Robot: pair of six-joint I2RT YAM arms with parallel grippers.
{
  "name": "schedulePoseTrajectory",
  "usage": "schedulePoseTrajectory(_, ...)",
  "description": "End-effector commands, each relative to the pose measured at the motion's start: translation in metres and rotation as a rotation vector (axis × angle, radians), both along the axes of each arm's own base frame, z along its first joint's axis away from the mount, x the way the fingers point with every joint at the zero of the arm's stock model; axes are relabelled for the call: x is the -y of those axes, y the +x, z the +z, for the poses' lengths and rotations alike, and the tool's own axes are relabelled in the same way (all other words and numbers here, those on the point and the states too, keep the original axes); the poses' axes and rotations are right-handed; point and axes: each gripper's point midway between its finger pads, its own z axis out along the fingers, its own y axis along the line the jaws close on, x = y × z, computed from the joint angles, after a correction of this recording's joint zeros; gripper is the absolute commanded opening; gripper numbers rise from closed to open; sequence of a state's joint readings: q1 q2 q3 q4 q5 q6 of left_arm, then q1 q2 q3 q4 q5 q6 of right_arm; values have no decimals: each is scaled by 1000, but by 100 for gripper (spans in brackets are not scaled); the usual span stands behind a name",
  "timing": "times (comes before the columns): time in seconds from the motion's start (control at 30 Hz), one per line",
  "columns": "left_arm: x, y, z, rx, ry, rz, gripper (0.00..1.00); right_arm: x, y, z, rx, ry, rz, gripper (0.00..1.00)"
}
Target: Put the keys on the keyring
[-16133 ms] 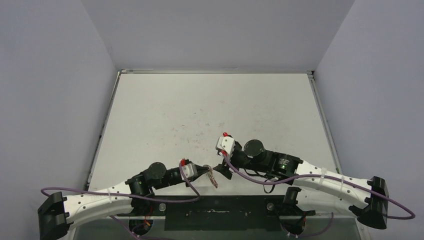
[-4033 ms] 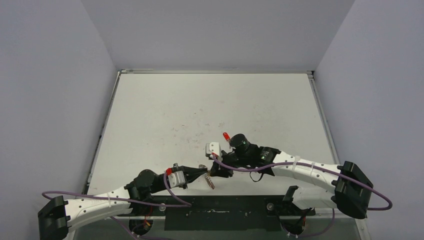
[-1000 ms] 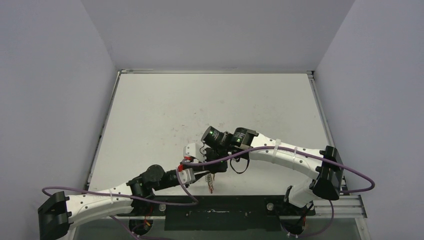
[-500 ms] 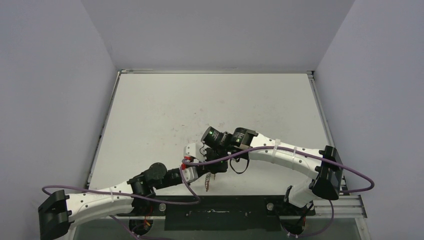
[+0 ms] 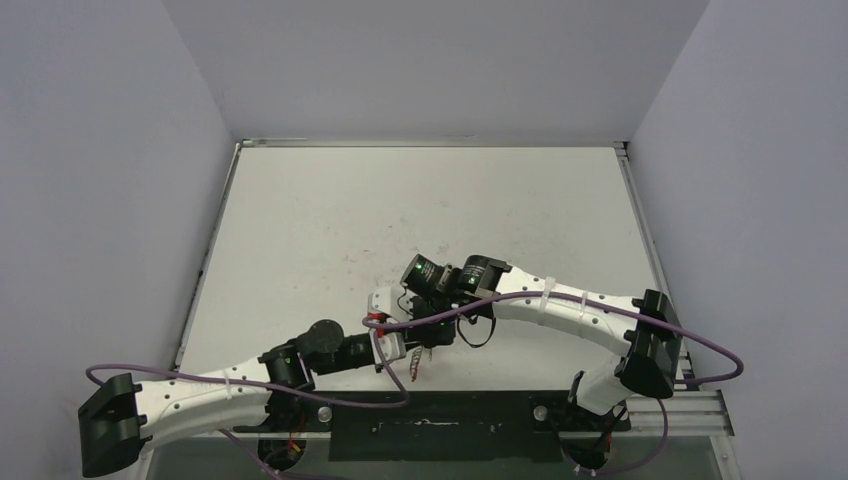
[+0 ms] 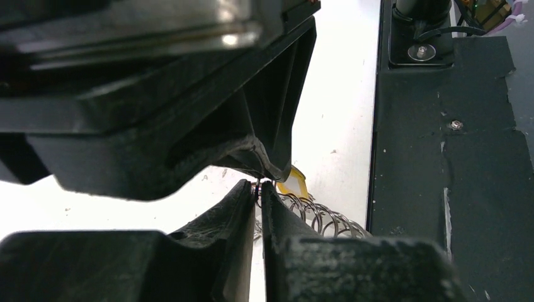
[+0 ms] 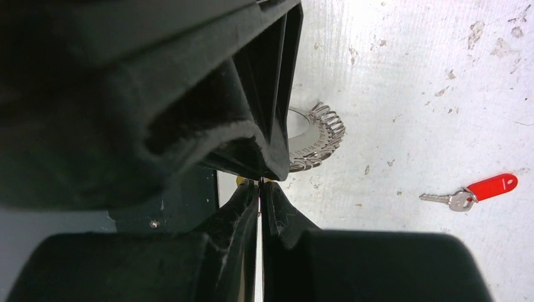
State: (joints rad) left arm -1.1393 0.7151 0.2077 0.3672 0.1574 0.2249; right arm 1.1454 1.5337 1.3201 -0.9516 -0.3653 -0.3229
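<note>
Keyring (image 6: 318, 217): silvery coiled wire, just beyond the meeting fingertips, with a thin strand of it pinched by both. Yellow key head (image 6: 293, 187): beside the coil, attachment unclear. Red-headed key (image 7: 482, 189): flat on the table (image 5: 420, 220), well apart. Left gripper (image 6: 258, 189), right gripper (image 7: 259, 184): tip to tip, jaws closed onto the strand.

A robotics lab cell; bare lilac-grey walls (image 5: 100, 150) box in a scuffed white counter (image 5: 420, 200); cabled robot arms (image 5: 570, 310) bolted at its edge.
</note>
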Motion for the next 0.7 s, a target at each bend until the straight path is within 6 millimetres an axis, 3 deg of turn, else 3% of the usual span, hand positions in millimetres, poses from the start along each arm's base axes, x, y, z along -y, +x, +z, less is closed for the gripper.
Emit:
schedulePoseTrajectory(0.0,2,1,6,-4,18,4,11,-17,3,17,26,73,15,0)
schedulePoseTrajectory(0.2,2,1,6,-2,33,-1,13,-17,4,15,33,59,17,0)
schedulePoseTrajectory(0.3,2,1,3,-3,52,-4,0,-17,4,14,35,53,18,0)
schedulePoseTrajectory(0.47,4,1,-5,-18,101,-15,0,-18,6,15,49,55,15,1)
schedulePoseTrajectory(0.67,3,4,-7,-22,99,5,0,-18,15,19,90,95,-15,39)
